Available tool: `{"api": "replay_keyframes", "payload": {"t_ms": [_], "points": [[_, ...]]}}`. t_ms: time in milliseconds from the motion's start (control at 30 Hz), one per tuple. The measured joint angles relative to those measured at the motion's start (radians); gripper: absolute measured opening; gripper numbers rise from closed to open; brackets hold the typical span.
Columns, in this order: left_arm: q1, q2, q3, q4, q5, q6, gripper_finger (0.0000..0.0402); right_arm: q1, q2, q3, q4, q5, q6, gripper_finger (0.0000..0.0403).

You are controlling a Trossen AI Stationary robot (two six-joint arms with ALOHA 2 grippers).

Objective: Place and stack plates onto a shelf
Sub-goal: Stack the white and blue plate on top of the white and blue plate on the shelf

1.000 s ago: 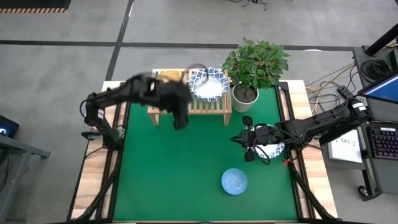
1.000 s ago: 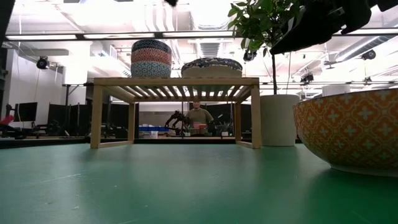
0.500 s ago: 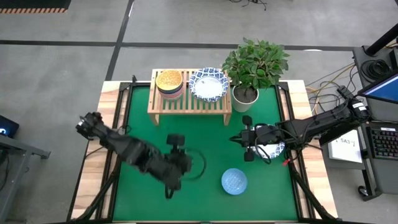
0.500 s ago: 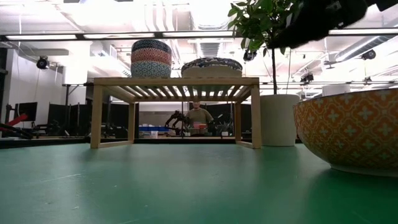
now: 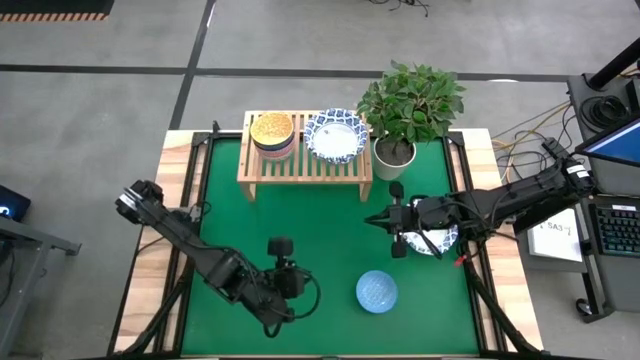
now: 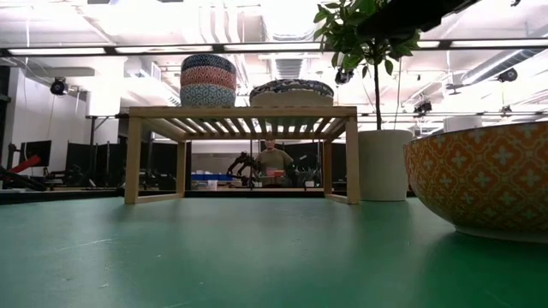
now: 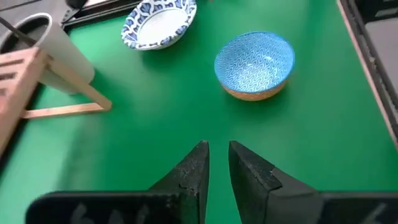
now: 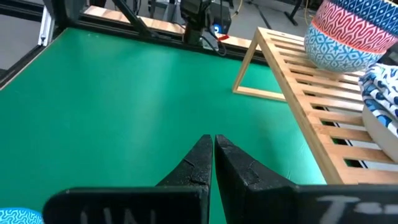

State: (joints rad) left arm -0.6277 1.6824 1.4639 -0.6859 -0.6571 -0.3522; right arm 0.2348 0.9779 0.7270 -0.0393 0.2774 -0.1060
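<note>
blue-patterned, the small bowl (image 5: 377,291) sits loose on the green mat (image 5: 300,220), toward the front edge, well away from the wooden shelf (image 5: 304,167). the left gripper (image 5: 283,283) hovers just beside it, and its wrist camera looks straight ahead at the bowl, so this arm looks nearer. being round, the bowl has no long axis. its fingers are nearly together, holding nothing. the right gripper (image 5: 398,224), shut and empty, hangs by a white blue-rimmed bowl (image 5: 440,240). i count two bowls on the mat, one stack of small bowls (image 5: 271,133) and one pile of wide plates (image 5: 336,136) on the shelf.
</note>
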Motion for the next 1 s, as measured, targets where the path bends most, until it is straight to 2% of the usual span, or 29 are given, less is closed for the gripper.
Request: {"api": "replay_keyframes", "payload": {"t_ms": [200, 700, 867, 1000], "points": [[0.007, -0.109, -0.257, 0.305, -0.004, 0.054, 0.0037, 0.000, 0.000, 0.011, -0.002, 0.000, -0.009, 0.0009], [0.069, -0.503, -0.906, 0.983, -0.008, 0.160, 0.0036, -0.001, 0.009, 0.040, 0.007, 0.000, -0.007, 0.0009], [0.070, -0.593, -1.054, 1.167, -0.007, 0.133, 0.0036, -0.003, 0.041, 0.053, 0.014, 0.000, -0.007, 0.0009], [0.070, -0.625, -1.112, 1.229, -0.007, 0.134, 0.0036, -0.006, 0.076, 0.079, -0.029, 0.000, 0.038, 0.0009]]}}
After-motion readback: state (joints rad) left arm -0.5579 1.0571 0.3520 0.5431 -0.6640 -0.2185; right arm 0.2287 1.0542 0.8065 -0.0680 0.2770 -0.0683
